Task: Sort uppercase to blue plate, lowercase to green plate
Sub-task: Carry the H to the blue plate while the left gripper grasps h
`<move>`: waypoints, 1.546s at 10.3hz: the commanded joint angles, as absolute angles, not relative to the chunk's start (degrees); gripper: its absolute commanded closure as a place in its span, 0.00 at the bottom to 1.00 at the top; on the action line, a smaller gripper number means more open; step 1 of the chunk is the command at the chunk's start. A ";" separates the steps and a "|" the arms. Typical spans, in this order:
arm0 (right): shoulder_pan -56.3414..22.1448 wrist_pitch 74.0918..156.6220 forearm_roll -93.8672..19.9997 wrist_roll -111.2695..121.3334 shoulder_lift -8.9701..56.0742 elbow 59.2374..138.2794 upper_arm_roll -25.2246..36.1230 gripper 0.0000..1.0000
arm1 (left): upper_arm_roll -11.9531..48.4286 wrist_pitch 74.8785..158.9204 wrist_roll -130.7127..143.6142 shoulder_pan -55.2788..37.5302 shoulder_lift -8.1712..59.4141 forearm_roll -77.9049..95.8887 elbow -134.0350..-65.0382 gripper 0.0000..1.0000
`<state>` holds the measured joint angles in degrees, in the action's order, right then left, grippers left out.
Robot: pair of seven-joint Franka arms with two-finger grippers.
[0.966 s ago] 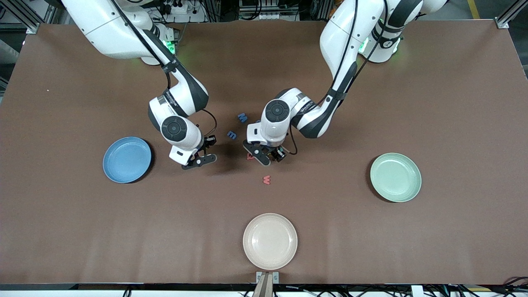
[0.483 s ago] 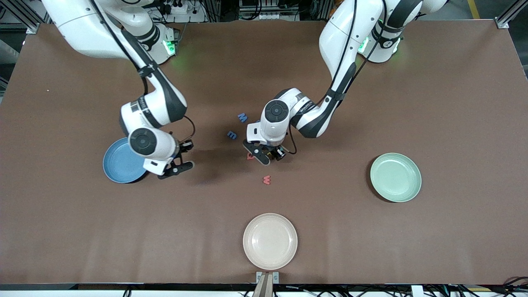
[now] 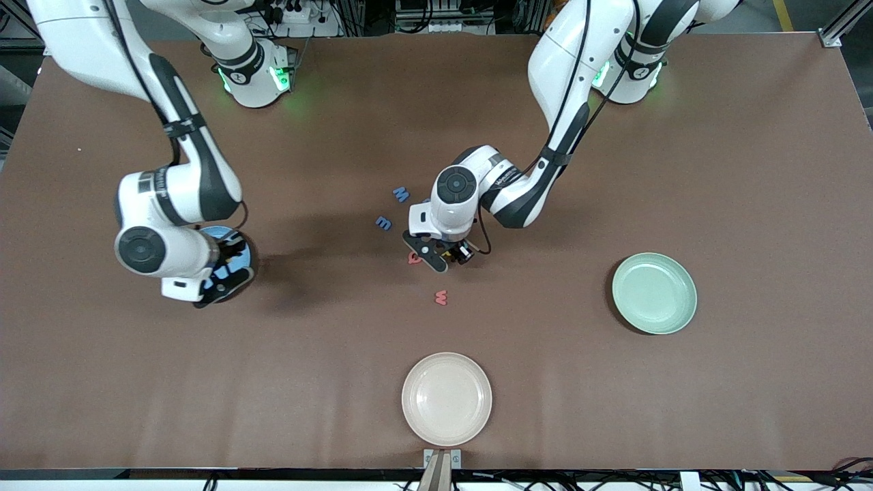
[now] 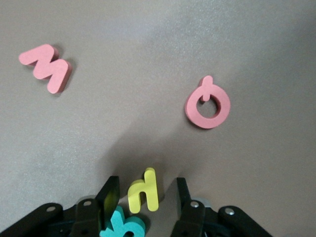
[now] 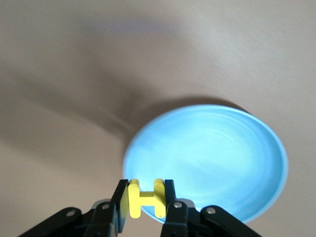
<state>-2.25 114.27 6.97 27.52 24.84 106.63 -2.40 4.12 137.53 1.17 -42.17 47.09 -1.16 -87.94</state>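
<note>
The yellow H (image 5: 146, 198) was a small, flat foam capital with squared edges, and I had it clamped by its two uprights in the right gripper (image 5: 146, 202), up in the air over the blue plate (image 5: 212, 158). That plate looked round, shallow and smooth, and from the front I saw only a sliver of it (image 3: 239, 254) under the right gripper (image 3: 222, 283), toward the right arm's end of the table.

The left gripper (image 4: 146, 200) sat low over the cluster of letters mid-table, jaws apart, with a yellow h (image 4: 144, 190) lying flat between its fingers (image 4: 109, 195); I couldn't tell if they touched it. A teal letter (image 4: 122, 224) lay touching the h, mostly hidden at the picture's edge. A pink-red Q (image 4: 208, 103) lay near them, a ring with a short tail, and a red w (image 4: 47, 66) lay well apart from it.

From the front I made out the left gripper (image 3: 436, 256) beside the Q (image 3: 413, 258), the w (image 3: 441, 296) nearer the camera, and two blue letters, M (image 3: 401, 194) and m (image 3: 384, 222), farther back. The green plate (image 3: 654, 293) sat at the left arm's end, the beige plate (image 3: 446, 399) nearest the camera.
</note>
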 commanded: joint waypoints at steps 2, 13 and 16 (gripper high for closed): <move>-0.36 124.41 7.38 36.81 26.36 112.74 1.49 0.76 | 4.13 135.88 2.64 -42.36 47.02 -2.46 -88.77 0.67; 2.29 125.60 3.43 42.54 29.53 114.08 3.08 0.33 | 3.96 117.54 6.85 -27.97 32.18 -2.28 -88.15 1.00; 1.59 120.01 3.17 38.88 28.92 111.55 2.90 0.29 | -2.25 112.94 7.38 -23.21 32.51 -2.46 -88.85 1.00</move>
<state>1.72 124.04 4.27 40.89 30.17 113.05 3.34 0.58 113.51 6.62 -24.34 32.61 -1.46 -87.26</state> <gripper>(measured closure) 0.286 0.740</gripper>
